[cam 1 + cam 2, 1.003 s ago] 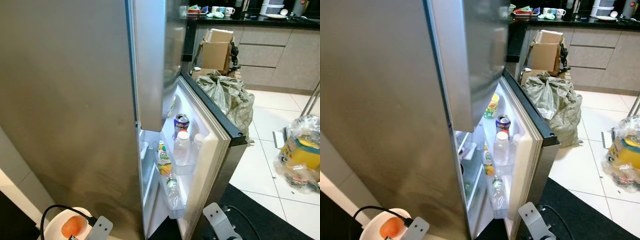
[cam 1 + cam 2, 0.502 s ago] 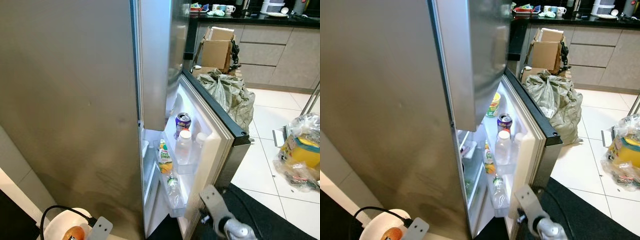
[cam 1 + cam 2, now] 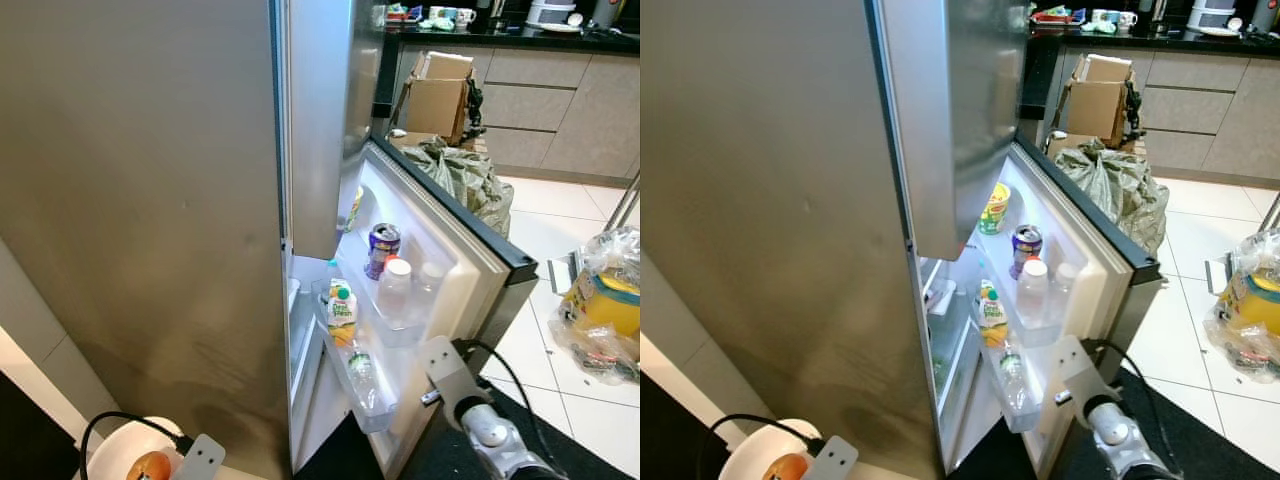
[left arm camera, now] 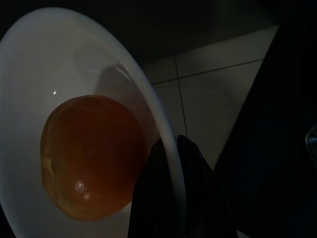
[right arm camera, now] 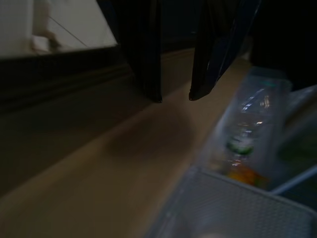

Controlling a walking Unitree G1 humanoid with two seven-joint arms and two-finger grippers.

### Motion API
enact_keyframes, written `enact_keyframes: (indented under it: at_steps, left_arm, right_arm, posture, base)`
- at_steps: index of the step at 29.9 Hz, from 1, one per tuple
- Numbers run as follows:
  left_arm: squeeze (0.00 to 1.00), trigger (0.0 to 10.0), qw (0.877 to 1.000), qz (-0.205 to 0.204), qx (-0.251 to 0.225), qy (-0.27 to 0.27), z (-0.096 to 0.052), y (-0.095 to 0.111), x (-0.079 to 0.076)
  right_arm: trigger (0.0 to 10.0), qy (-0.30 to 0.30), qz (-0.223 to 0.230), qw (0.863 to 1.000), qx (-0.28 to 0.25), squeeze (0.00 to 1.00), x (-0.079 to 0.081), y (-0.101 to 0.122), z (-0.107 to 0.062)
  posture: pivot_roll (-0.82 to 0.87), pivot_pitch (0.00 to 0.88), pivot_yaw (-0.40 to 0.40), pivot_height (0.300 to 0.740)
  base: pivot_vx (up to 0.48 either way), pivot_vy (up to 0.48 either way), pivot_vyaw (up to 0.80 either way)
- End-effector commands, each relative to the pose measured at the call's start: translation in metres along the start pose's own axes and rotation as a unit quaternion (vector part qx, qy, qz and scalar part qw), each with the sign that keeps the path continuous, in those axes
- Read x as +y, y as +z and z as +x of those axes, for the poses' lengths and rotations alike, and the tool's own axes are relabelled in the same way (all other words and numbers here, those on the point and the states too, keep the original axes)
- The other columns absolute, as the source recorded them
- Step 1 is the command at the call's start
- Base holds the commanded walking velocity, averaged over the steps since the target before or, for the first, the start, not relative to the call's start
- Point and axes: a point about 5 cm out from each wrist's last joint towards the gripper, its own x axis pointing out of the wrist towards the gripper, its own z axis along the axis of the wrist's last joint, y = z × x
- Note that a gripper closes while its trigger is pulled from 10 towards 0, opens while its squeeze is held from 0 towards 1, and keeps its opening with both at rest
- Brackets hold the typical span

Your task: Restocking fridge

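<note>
Gripping one plate with one orange, the left tool; right tool narrowly parted.

Narrow gap between fridge body and half-open door.

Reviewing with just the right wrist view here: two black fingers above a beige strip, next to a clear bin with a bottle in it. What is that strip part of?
Observer: It is the inner edge of the open fridge door. The right gripper is low on that edge, fingers apart with nothing between them.
Operator: What is the other arm doing?
Observer: The left gripper is clamped on the rim of a white dish carrying an orange fruit, low in front of the fridge's closed side.
Operator: Anything stocked above that bin?
Observer: Yes, the door shelf above holds a purple can and a white-capped bottle.
</note>
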Motion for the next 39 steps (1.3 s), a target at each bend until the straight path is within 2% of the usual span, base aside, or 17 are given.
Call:
enact_keyframes:
  at_steps: [1, 2, 3, 4, 6, 9, 10, 14, 18, 25, 27, 28, 29, 31, 32, 34, 39]
  left_arm:
    - [0.0, 10.0, 1.0, -0.001, 0.0, 0.001, 0.0, 0.0, -0.002]
    - [0.0, 10.0, 1.0, -0.002, 0.0, 0.001, 0.0, 0.0, -0.002]
    - [0.0, 10.0, 1.0, -0.002, 0.0, 0.001, 0.0, 0.0, -0.002]
    - [0.0, 10.0, 1.0, -0.002, 0.0, 0.002, 0.0, 0.0, -0.002]
    - [0.0, 10.0, 1.0, -0.002, 0.0, 0.002, 0.0, 0.0, -0.002]
    - [0.0, 10.0, 1.0, -0.002, 0.001, 0.002, 0.0, -0.001, -0.002]
    - [0.0, 10.0, 1.0, -0.002, 0.001, 0.002, 0.0, -0.001, -0.002]
    - [0.0, 10.0, 1.0, -0.002, 0.001, 0.002, -0.001, -0.001, -0.001]
    - [0.0, 10.0, 1.0, -0.002, 0.001, 0.0, -0.001, -0.001, -0.003]
    - [0.0, 10.0, 1.0, -0.002, 0.001, 0.0, -0.001, -0.001, -0.003]
    - [0.0, 10.0, 1.0, -0.001, 0.0, -0.001, -0.001, 0.0, -0.004]
    - [0.0, 10.0, 1.0, -0.001, 0.0, -0.001, -0.001, 0.0, -0.004]
    - [0.0, 10.0, 1.0, -0.001, 0.0, -0.001, -0.001, 0.0, -0.004]
    - [0.0, 10.0, 1.0, -0.001, -0.001, 0.0, 0.0, 0.0, -0.002]
    - [0.0, 10.0, 1.0, -0.002, 0.0, -0.001, 0.0, 0.0, -0.002]
    - [0.0, 10.0, 1.0, -0.006, 0.002, -0.007, -0.001, -0.001, -0.003]
    - [0.0, 10.0, 1.0, -0.008, 0.004, -0.015, -0.001, -0.002, -0.007]
  right_arm:
    - [10.0, -0.035, -0.005, 0.999, 0.023, 0.0, -0.013, -0.009, -0.002]
    - [10.0, -0.087, -0.019, 0.995, 0.053, 0.0, -0.034, -0.022, -0.008]
    - [10.0, -0.087, -0.019, 0.995, 0.053, 0.0, -0.034, -0.022, -0.008]
    - [10.0, -0.116, -0.021, 0.991, 0.07, 0.0, -0.049, -0.031, -0.013]
    - [10.0, -0.116, -0.021, 0.991, 0.07, 0.0, -0.049, -0.031, -0.013]
    - [10.0, -0.194, -0.026, 0.975, 0.11, 0.0, -0.093, -0.052, -0.031]
    - [10.0, -0.194, -0.026, 0.975, 0.11, 0.0, -0.093, -0.052, -0.031]
    - [10.0, -0.236, -0.027, 0.962, 0.135, 0.0, -0.119, -0.065, -0.045]
    - [10.0, -0.224, -0.024, 0.963, 0.149, 0.0, -0.11, -0.072, -0.048]
    - [10.0, -0.224, -0.024, 0.963, 0.149, 0.0, -0.11, -0.072, -0.048]
    - [10.0, -0.207, -0.023, 0.967, 0.149, 0.0, -0.101, -0.072, -0.046]
    - [10.0, -0.141, -0.017, 0.977, 0.161, 0.0, -0.069, -0.077, -0.043]
    - [10.0, -0.141, -0.017, 0.977, 0.161, 0.0, -0.069, -0.077, -0.043]
    - [10.0, -0.033, 0.001, 0.98, 0.194, 0.0, -0.015, -0.089, -0.05]
    - [10.0, -0.002, 0.006, 0.978, 0.208, 0.0, 0.001, -0.095, -0.056]
    - [10.0, 0.028, 0.014, 0.973, 0.227, 0.0, 0.017, -0.104, -0.065]
    - [10.0, 0.063, 0.017, 0.965, 0.253, 0.0, 0.033, -0.116, -0.08]
  posture:
    - [-0.07, 0.0, 0.003, 0.74]
    - [-0.07, 0.0, 0.002, 0.74]
    - [-0.07, 0.0, 0.002, 0.74]
    - [-0.07, 0.0, 0.002, 0.74]
    - [-0.07, 0.0, 0.002, 0.74]
    - [-0.07, 0.0, 0.003, 0.74]
    - [-0.07, 0.0, 0.003, 0.74]
    - [-0.08, 0.0, 0.004, 0.74]
    - [-0.08, 0.0, 0.004, 0.74]
    - [-0.08, 0.0, 0.004, 0.74]
    - [-0.08, 0.0, 0.006, 0.74]
    - [-0.08, 0.0, 0.007, 0.74]
    - [-0.08, 0.0, 0.007, 0.74]
    - [-0.08, 0.0, 0.004, 0.74]
    - [-0.08, 0.0, 0.004, 0.74]
    - [-0.08, 0.0, 0.004, 0.74]
    - [-0.08, 0.0, 0.004, 0.74]
  base:
    - [0.0, 0.0, 0.0]
    - [0.0, 0.0, 0.0]
    - [0.0, 0.0, 0.0]
    - [0.0, 0.0, 0.0]
    - [0.0, 0.0, 0.0]
    - [0.0, 0.0, 0.0]
    - [0.0, 0.0, 0.0]
    - [0.0, 0.0, 0.0]
    - [0.0, 0.0, 0.0]
    - [0.0, 0.0, 0.0]
    - [0.0, 0.0, 0.0]
    - [0.0, 0.0, 0.0]
    - [0.0, 0.0, 0.0]
    - [0.0, 0.0, 0.0]
    - [0.0, 0.0, 0.0]
    - [0.0, 0.0, 0.0]
    - [0.0, -0.259, 0.0]
